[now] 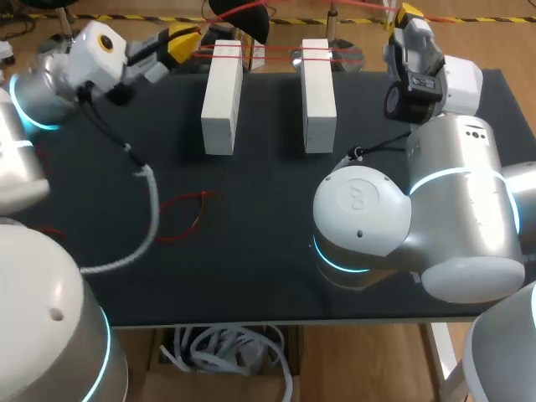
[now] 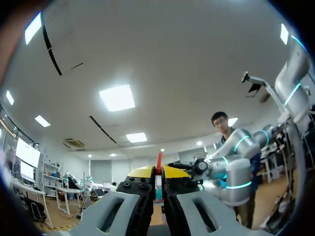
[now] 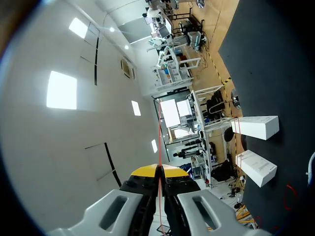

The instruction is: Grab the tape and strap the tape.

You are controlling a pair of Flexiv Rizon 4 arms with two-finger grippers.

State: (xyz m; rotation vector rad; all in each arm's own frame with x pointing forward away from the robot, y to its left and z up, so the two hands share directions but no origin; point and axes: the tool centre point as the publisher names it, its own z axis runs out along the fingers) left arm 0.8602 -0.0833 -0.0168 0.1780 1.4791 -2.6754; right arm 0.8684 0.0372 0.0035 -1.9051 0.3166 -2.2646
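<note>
Right arm's large white joint (image 1: 360,213) is sitting closest in the head view, over the near right part of the black worktop (image 1: 251,268). Left arm is coming in from the left.

Left tool (image 1: 186,39) is hanging over the far left edge of the worktop. In its own wrist view, the left tool (image 2: 159,173) is clenched, with the red tape (image 2: 159,160) pinched between the yellow tips and standing up out of them.

Right tool (image 1: 409,15) is hanging past the far right corner. In the right wrist view, the right tool (image 3: 158,173) is likewise clenched on the red tape (image 3: 159,137), which is running as a thin line straight out ahead from between its tips.

Two white blocks are standing side by side on the far half of the worktop, left block (image 1: 222,100) and right block (image 1: 318,96), well apart. Red tape (image 1: 276,53) is stretching between the two tools, and a separate red band is crossing the far ends of both blocks. Whether it is going fully round them cannot be told.

Loose red loop (image 1: 186,213) is lying flat on the worktop nearer the camera, apart from both tools and both blocks
</note>
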